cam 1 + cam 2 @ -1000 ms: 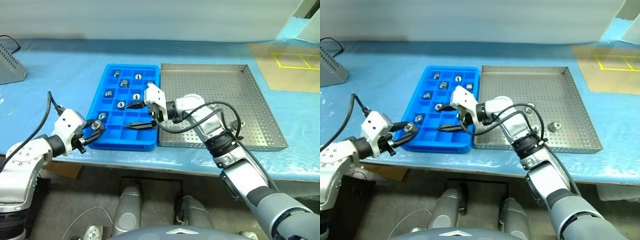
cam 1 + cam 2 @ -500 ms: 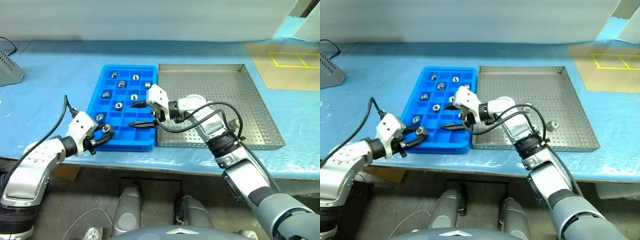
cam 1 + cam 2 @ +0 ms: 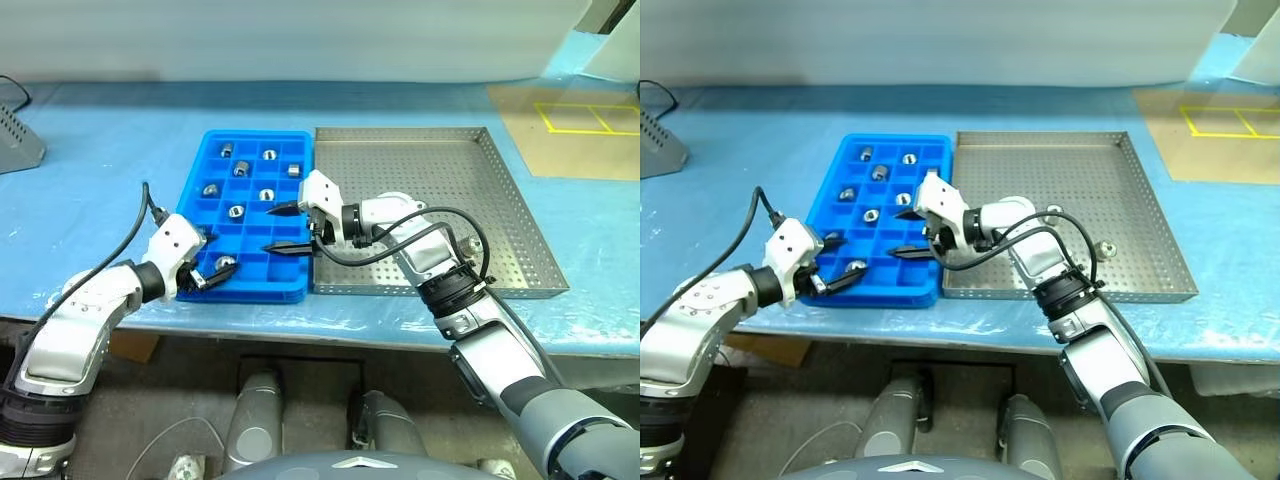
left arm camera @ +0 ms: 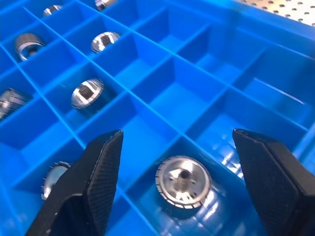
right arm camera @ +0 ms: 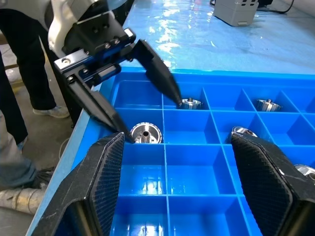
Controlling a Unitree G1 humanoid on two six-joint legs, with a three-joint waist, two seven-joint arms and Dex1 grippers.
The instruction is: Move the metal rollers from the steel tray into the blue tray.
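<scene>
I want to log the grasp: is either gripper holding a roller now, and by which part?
Nothing is held. The left gripper has open jaws around a roller lying in the blue tray; the right gripper is open, empty.

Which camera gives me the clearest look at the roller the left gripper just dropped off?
The left wrist view: the roller lies flat in a blue tray compartment between the open left gripper fingers. The right wrist view shows it smaller; the head views show a small glint.

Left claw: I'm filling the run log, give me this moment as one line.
left claw open | roller lying free in blue tray compartment between fingers | right claw open, empty, over tray | two rollers in steel tray
</scene>
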